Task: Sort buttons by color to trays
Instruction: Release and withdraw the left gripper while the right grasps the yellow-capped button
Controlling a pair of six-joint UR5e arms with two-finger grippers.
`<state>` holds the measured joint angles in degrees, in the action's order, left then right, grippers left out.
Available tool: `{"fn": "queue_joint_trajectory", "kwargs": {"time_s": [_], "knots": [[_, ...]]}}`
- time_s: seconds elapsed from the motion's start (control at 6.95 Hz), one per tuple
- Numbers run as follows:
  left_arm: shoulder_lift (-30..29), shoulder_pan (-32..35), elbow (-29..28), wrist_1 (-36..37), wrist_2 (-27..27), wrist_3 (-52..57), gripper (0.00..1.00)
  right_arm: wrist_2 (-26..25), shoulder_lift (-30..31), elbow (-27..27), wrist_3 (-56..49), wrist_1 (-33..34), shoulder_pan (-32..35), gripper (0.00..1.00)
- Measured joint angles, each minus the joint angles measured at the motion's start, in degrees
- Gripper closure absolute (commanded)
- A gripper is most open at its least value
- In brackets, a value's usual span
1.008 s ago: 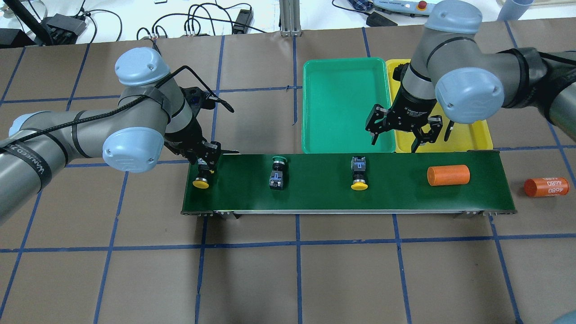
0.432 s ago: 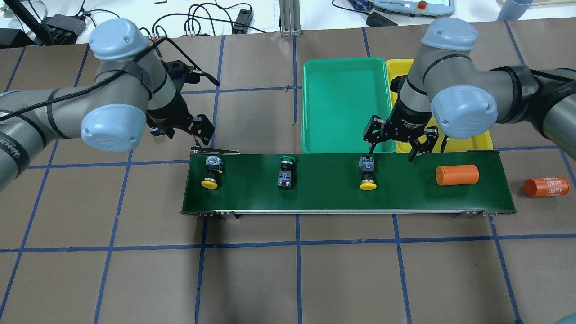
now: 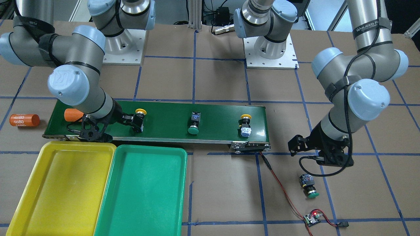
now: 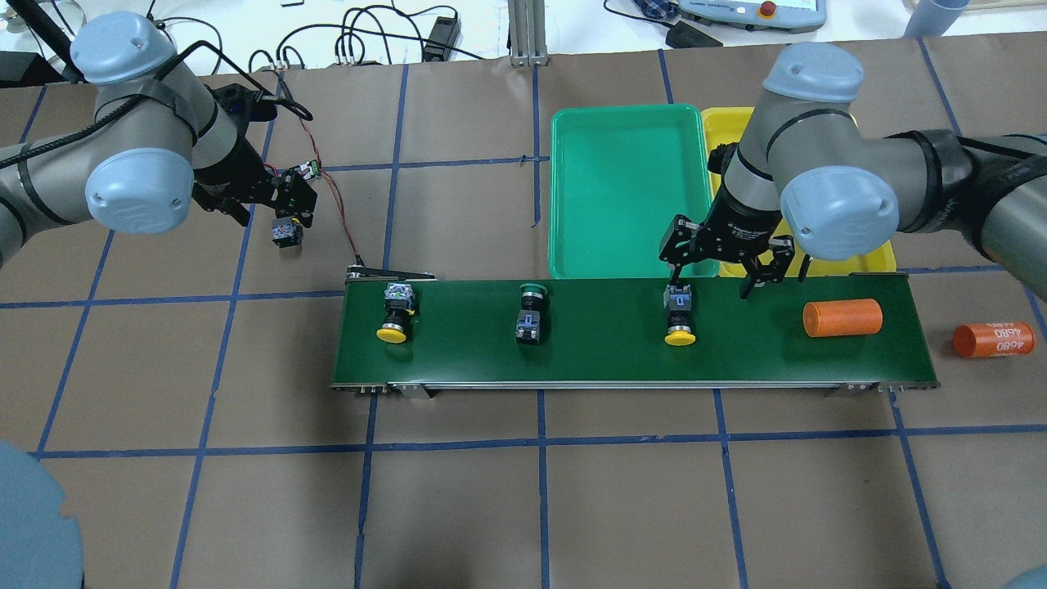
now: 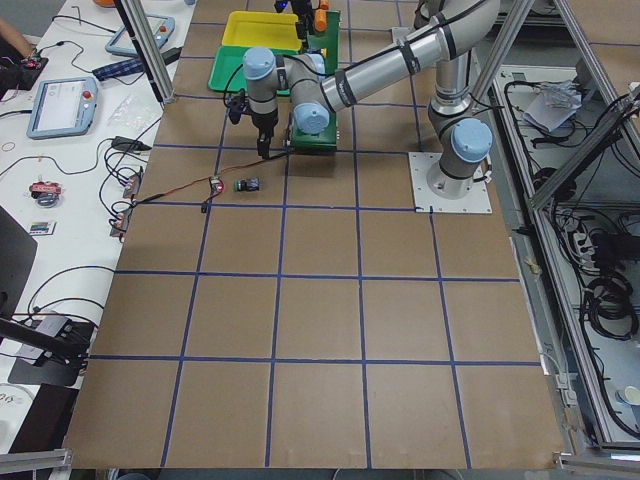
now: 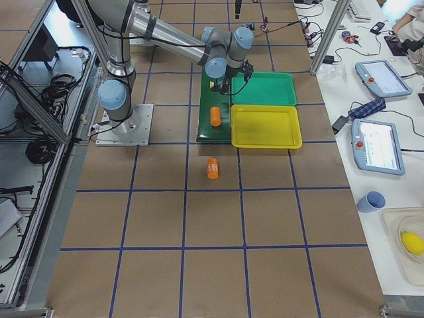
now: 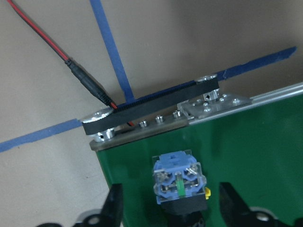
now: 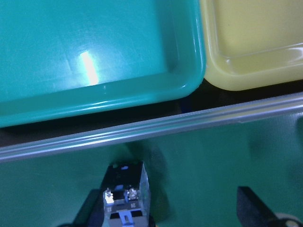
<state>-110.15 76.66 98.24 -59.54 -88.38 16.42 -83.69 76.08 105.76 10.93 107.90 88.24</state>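
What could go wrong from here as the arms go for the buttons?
The yellow button lies close to one finger of the open right gripper, not centred, so a descent may knock it aside. The left gripper hovers by the red wire, which it could snag.

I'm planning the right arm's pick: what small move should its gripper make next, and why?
Probably slide the right gripper sideways along the conveyor belt until the nearby yellow-capped button sits midway between its fingers. The wrist view shows the jaws open, but the button's switch body lies close by one finger, well off centre.
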Motion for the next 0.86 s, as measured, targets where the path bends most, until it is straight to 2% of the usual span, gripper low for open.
{"fn": "queue_joint_trajectory", "kwargs": {"time_s": [0.14,0.29,0.43,0.58,0.72,0.86], "knots": [[-3.2,-1.9,-0.9,2.5,0.0,0.1,0.00,0.0,-0.1,0.1,0.0,0.1,0.0,0.00],[-6.2,-3.1,-1.5,4.4,0.2,0.1,0.00,-0.1,-0.4,0.1,-0.1,0.2,0.0,0.06],[-8.4,-3.6,-1.8,6.1,0.4,0.0,0.00,-0.2,-0.7,0.1,-0.1,0.3,0.0,0.25],[-9.8,-3.6,-1.9,7.4,0.6,-0.3,0.00,-0.2,-1.0,0.1,-0.1,0.2,0.0,0.50],[-10.3,-3.5,-1.9,7.9,0.9,-0.7,0.00,-0.2,-1.3,0.1,-0.1,0.2,0.0,0.81],[-10.7,-3.5,-1.9,8.1,0.9,-0.9,0.00,-0.3,-1.5,0.0,-0.2,0.2,0.0,1.00]]}}
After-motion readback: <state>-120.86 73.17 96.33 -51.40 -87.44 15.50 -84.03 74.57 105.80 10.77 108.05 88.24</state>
